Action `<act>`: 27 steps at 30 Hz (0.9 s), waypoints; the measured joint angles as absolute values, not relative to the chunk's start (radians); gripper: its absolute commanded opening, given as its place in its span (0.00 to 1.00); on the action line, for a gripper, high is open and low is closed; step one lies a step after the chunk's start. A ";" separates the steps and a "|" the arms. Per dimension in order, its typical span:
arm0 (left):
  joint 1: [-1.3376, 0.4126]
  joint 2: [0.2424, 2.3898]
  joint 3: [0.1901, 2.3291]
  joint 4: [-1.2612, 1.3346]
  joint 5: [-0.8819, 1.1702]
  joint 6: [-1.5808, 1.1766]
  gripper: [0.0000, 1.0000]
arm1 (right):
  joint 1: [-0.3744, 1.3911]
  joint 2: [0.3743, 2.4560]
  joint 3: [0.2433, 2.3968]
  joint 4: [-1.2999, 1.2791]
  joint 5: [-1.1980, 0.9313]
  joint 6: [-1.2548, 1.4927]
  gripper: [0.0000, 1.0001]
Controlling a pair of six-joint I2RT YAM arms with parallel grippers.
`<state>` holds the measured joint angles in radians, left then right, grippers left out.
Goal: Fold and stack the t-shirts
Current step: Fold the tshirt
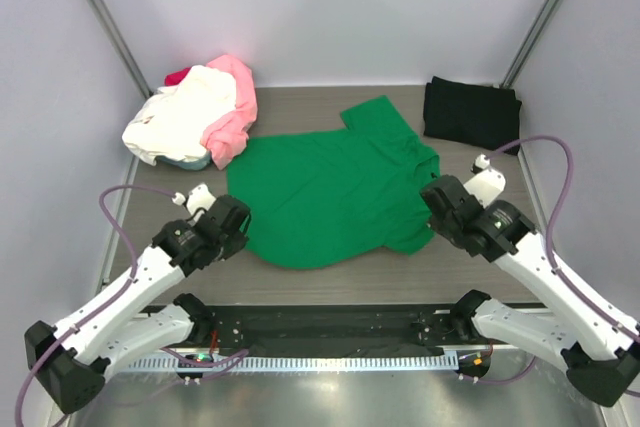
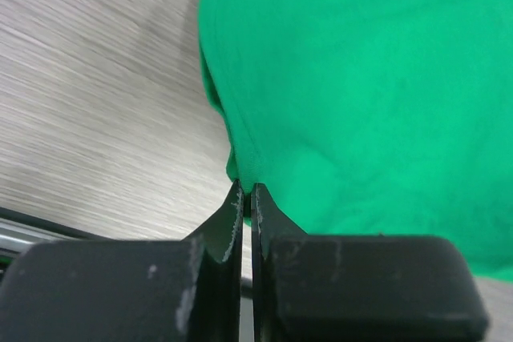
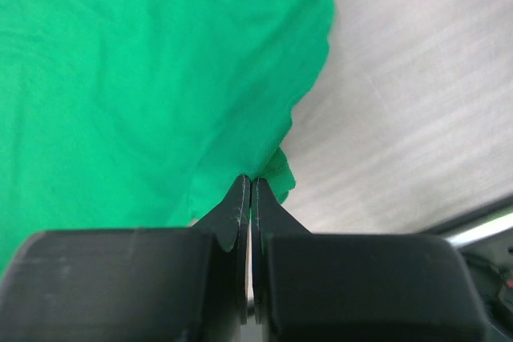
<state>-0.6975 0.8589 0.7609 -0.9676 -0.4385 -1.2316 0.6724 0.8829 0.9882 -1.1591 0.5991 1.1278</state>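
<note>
The bright green t-shirt [image 1: 330, 187] lies spread on the table's middle. My left gripper [image 1: 238, 219] is shut on its near left edge; in the left wrist view [image 2: 247, 188] the cloth [image 2: 361, 78] is pinched between the tips. My right gripper [image 1: 438, 197] is shut on its right edge; in the right wrist view [image 3: 252, 180] the green cloth [image 3: 144, 78] is pinched too. A folded black shirt [image 1: 470, 110] lies at the back right. A heap of cream-white [image 1: 180, 119], pink [image 1: 235, 107] and red [image 1: 178, 76] shirts lies at the back left.
Frame posts stand at the back left [image 1: 105, 22] and back right [image 1: 545, 12]. A black rail [image 1: 330, 332] runs along the near edge between the arm bases. Purple cables [image 1: 560, 177] loop beside each arm.
</note>
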 measured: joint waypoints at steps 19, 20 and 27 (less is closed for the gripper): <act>-0.253 1.140 0.847 -0.821 -0.213 -0.886 0.00 | 0.384 1.314 1.238 -0.910 0.553 0.778 0.01; -0.247 1.163 0.848 -0.809 -0.205 -0.880 0.00 | 0.375 1.336 1.251 -0.904 0.547 0.764 0.01; -0.187 1.334 0.920 -0.757 -0.164 -0.831 0.00 | 0.334 1.494 1.367 -0.859 0.521 0.688 0.01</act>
